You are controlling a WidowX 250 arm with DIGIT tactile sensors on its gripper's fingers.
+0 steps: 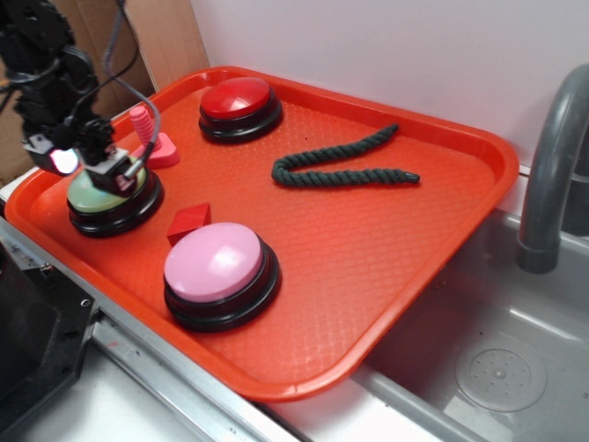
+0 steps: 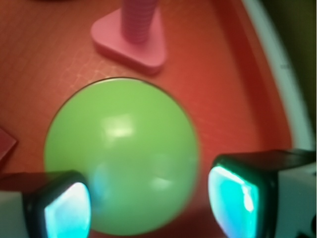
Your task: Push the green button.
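Observation:
The green button (image 1: 99, 193), a pale lime dome on a black round base, sits at the left end of the red tray (image 1: 386, 249). My gripper (image 1: 115, 170) is right on top of it, low over the dome. In the wrist view the green button (image 2: 121, 153) fills the middle of the frame, very close. My gripper (image 2: 148, 203) is open, with one fingertip (image 2: 67, 210) over the dome's left edge and the other (image 2: 235, 201) just past its right edge. Nothing is held between them. Whether the fingers touch the dome I cannot tell.
A pink-topped button (image 1: 221, 273) stands at the tray's front, a red-topped button (image 1: 239, 106) at the back. A small red block (image 1: 189, 221) lies beside the green button. A pink peg on a triangular base (image 1: 152, 138) stands just behind it. A dark rope (image 1: 345, 164) lies mid-tray. A sink (image 1: 497, 368) and grey faucet (image 1: 552, 175) are at right.

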